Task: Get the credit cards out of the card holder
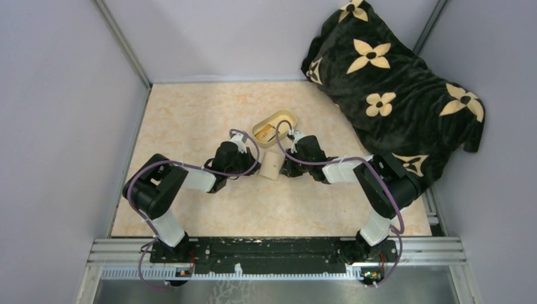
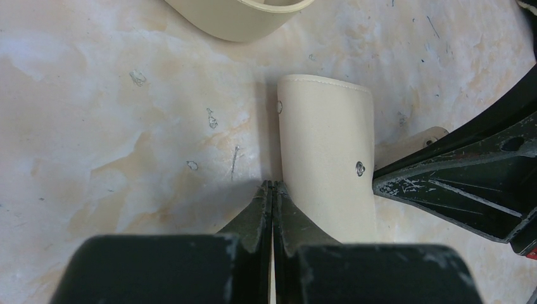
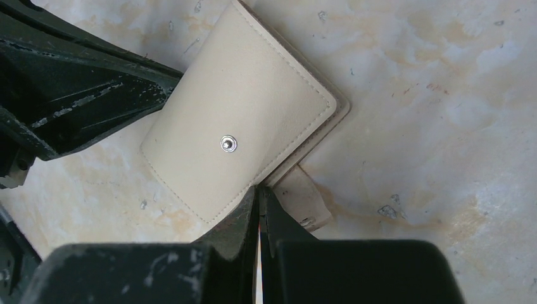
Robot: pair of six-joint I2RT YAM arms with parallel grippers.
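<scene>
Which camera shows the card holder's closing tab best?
The right wrist view: the closing tab sticks out unsnapped from the card holder. The left wrist shows only its end; from the top it is too small.

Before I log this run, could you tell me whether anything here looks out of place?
The card holder is folded shut, yet its closing tab lies unfastened, sticking out beside it. A dark flowered blanket is heaped in the far right corner.

Tan card holder [image 3: 244, 120], folded shut, lying on the marbled table [image 3: 443, 95], snap stud [image 3: 228, 144] showing, closing tab [image 3: 303, 199] unfastened
</scene>
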